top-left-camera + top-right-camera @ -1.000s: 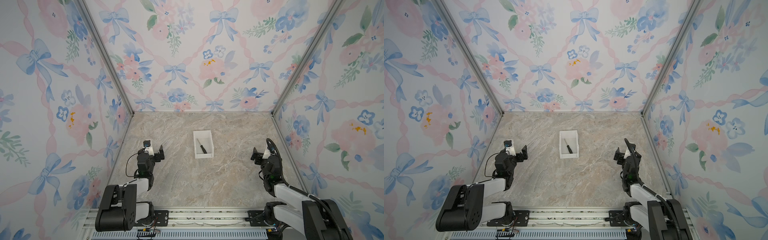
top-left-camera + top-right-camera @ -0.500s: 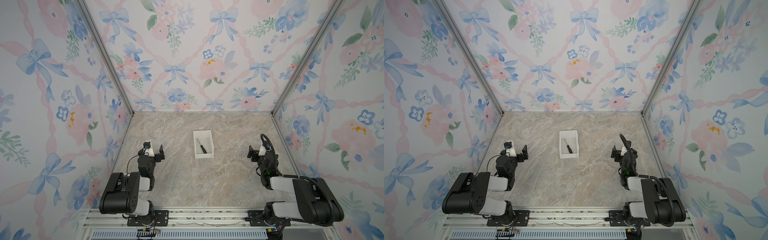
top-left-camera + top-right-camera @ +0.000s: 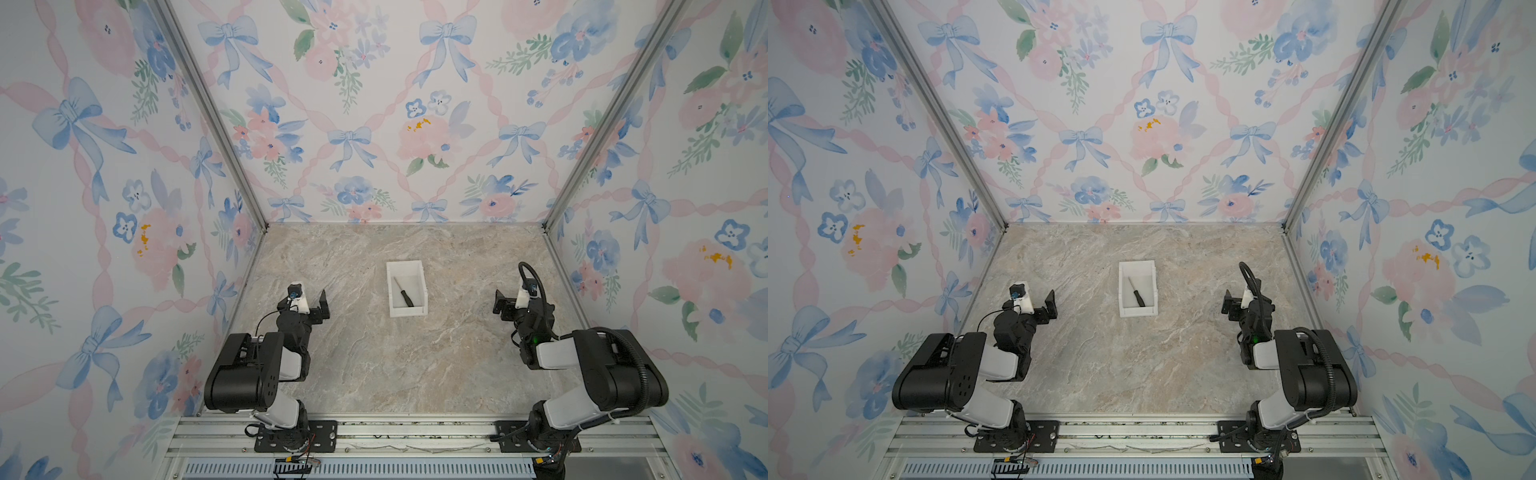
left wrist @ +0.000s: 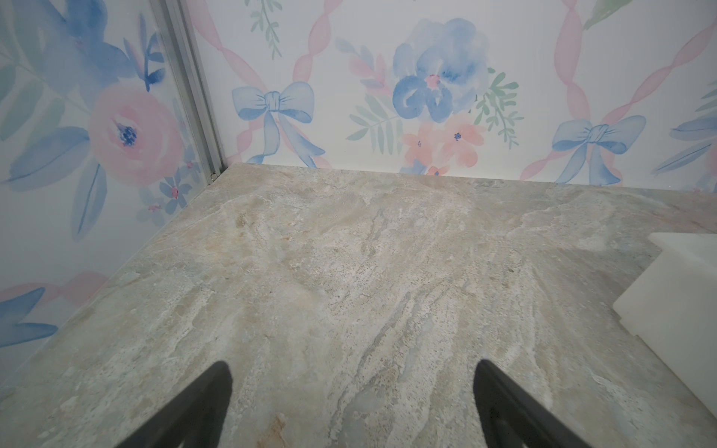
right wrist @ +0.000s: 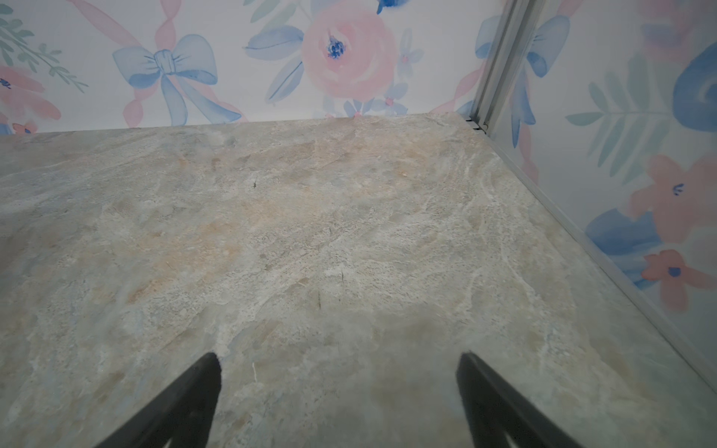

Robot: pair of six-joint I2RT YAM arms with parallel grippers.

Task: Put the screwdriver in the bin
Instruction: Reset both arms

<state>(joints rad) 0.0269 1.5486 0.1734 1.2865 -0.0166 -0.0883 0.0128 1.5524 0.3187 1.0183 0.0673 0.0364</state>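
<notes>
- The walls (image 3: 374, 104) on three sides carry paper printed with pink flowers and blue bows.
- The table (image 3: 395, 365) has a grey-beige stone pattern and fills the floor between the walls.
- The metal rail (image 3: 415, 432) runs along the near edge, and both arm bases are bolted to it.
- The left arm (image 3: 249, 370) and the right arm (image 3: 602, 374) are folded low, each close to its own side wall.
- The left gripper (image 4: 353, 368) is spread wide over bare table, with nothing between its fingers.
- The right gripper (image 5: 338, 356) is likewise spread wide and holds nothing.
- The bin (image 3: 406, 311), a white tray, sits mid-table between the two grippers and well apart from both. One corner shows in the left wrist view (image 4: 679, 294).
- The screwdriver (image 3: 405, 293) lies slantwise on the bin floor in both top views (image 3: 1137, 293). Its black handle is toward the near wall and its thin shaft points away from the arms.
</notes>
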